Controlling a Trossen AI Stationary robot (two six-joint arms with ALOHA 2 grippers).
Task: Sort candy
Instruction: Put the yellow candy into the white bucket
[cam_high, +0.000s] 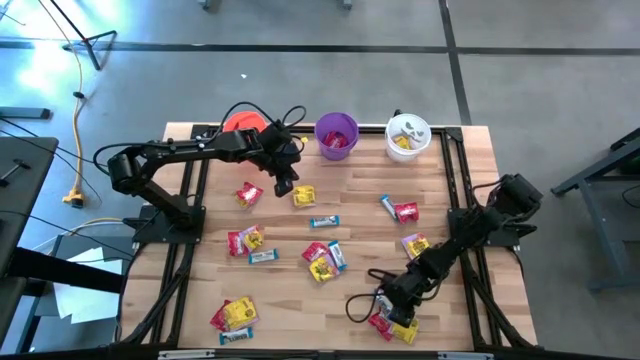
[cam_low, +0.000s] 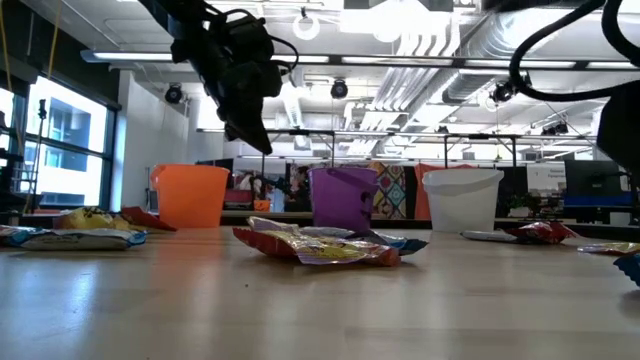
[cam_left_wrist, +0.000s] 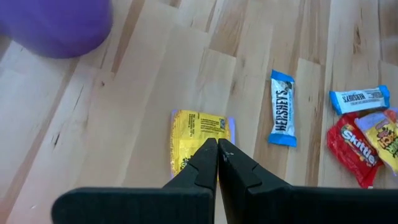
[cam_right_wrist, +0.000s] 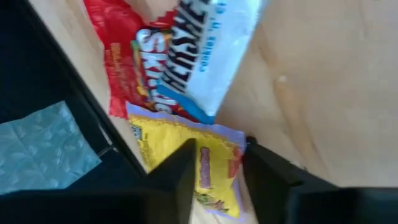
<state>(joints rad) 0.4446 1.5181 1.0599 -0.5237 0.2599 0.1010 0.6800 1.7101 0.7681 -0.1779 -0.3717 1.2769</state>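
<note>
A pale wooden table (cam_high: 300, 320) stood on a grey workshop floor, with ducts and strip lights showing in the room beyond it, and the candy lay scattered over most of the planks in loose clumps. My left gripper (cam_high: 284, 184) hung above the table near the far edge, its fingers (cam_left_wrist: 205, 163) pressed together on nothing, directly over a yellow packet (cam_left_wrist: 196, 140) with a slim blue-and-white bar (cam_left_wrist: 282, 116) just beside that. My right gripper (cam_high: 392, 313) was down at the near right corner, fingers (cam_right_wrist: 180, 171) spread to either side of another yellow packet (cam_right_wrist: 208, 171), which sat touching a red packet (cam_right_wrist: 124, 43) under a blue-and-white bar (cam_right_wrist: 214, 46). I judged that corner the risky spot: the three wrappers overlapped right beside the table's edge, so a closing pinch might catch two at once, or nudge the yellow one off the planks. My left fingers would also need to part before dropping, or they would only press the packet flat. Along the far edge stood three cups: the orange-red cup (cam_high: 243, 123), mostly hidden by my left arm so I could not tell its contents, the purple cup (cam_high: 336, 135) holding something red or pink, and the white cup (cam_high: 407, 136) holding something yellow.
</note>
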